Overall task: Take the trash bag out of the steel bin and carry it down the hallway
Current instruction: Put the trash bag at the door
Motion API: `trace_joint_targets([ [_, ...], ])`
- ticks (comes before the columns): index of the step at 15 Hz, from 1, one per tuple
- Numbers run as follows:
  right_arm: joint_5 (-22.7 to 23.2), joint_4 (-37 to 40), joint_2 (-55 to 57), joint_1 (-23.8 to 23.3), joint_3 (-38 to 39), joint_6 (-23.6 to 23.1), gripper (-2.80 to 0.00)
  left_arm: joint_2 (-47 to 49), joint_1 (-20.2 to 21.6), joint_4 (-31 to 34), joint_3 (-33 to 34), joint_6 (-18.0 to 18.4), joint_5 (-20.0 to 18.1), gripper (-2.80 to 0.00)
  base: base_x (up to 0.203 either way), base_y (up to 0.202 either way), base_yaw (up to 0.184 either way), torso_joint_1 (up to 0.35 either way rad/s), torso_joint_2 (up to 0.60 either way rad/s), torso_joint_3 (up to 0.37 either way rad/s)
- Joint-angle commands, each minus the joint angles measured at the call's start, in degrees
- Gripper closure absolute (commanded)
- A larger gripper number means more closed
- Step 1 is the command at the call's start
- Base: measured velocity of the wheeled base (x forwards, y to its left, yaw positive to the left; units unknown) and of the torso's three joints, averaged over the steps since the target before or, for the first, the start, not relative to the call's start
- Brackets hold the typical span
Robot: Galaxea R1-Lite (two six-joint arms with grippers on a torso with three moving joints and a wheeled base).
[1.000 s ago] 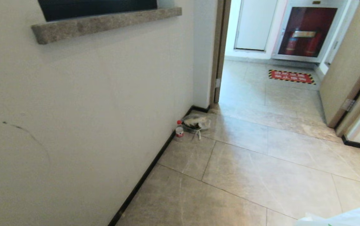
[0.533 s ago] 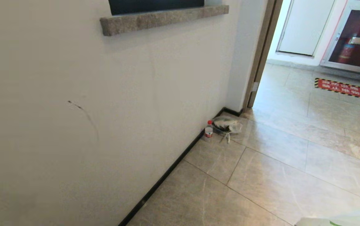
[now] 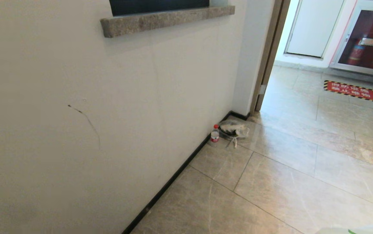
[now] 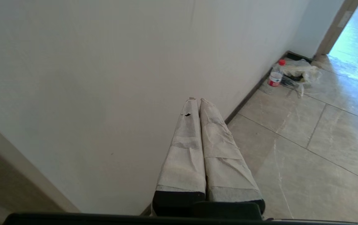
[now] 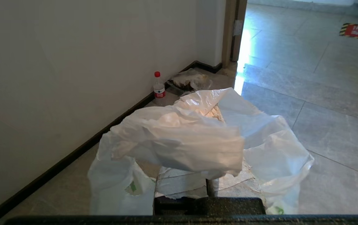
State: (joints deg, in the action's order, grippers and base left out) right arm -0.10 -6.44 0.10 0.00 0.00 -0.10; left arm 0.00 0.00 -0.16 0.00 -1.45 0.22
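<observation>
The trash bag (image 5: 182,140), thin white plastic with green print, drapes over my right gripper (image 5: 213,116), which is shut on it; the bag hides the fingertips. In the head view only a corner of the trash bag (image 3: 362,229) shows at the lower right edge. My left gripper (image 4: 197,100) is shut with nothing in it, its taped fingers pressed together and pointing at the white wall (image 4: 88,78). I stand in the hallway on glossy beige tiles (image 3: 287,182). The steel bin is out of view.
A red-capped water bottle (image 3: 215,134) and a see-through bag with dark contents (image 3: 233,129) sit by the dark baseboard (image 3: 173,178) near an open doorway (image 3: 271,58). A stone ledge (image 3: 166,19) juts from the wall. Beyond are a red floor sign (image 3: 352,91) and an extinguisher cabinet (image 3: 365,48).
The whole head view has swung, so the wall fills more of the picture and the doorway sits further right: the camera turned. The bag's corner shows lower. Both arms kept still.
</observation>
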Motion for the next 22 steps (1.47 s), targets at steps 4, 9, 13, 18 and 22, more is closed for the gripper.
trace_joint_targets([
  [4, 0.01, -0.06, -0.01, 0.0, 2.29, 0.01, 0.0, 0.0, 0.0, -0.02, 0.0, -0.04, 0.04, 0.0, 0.0, 0.0, 0.0, 0.0, 0.0, 0.0],
  [9, 0.01, -0.06, -0.01, 0.0, 2.29, 0.01, 0.0, 0.0, 0.0, -0.02, 0.0, -0.04, 0.04, 0.0, 0.0, 0.0, 0.0, 0.0, 0.0, 0.0],
  [13, 0.01, -0.06, -0.01, 0.0, 2.29, -0.08, 0.0, 0.0, 0.0, -0.02, 0.0, -0.04, 0.04, 0.0, 0.0, 0.0, 0.0, 0.0, 0.0, 0.0],
  [18, 0.01, 0.29, -0.01, 0.0, 2.29, -0.08, 0.0, 0.0, 0.06, -0.02, 0.0, -0.04, 0.04, 0.0, 0.002, -0.003, 0.047, 0.001, 0.0, 0.002],
  [22, 0.01, 0.08, -0.01, 0.0, 2.29, -0.08, 0.0, 0.0, 0.0, -0.02, 0.0, -0.04, 0.04, 0.0, 0.002, -0.009, 0.172, 0.002, 0.0, 0.003],
])
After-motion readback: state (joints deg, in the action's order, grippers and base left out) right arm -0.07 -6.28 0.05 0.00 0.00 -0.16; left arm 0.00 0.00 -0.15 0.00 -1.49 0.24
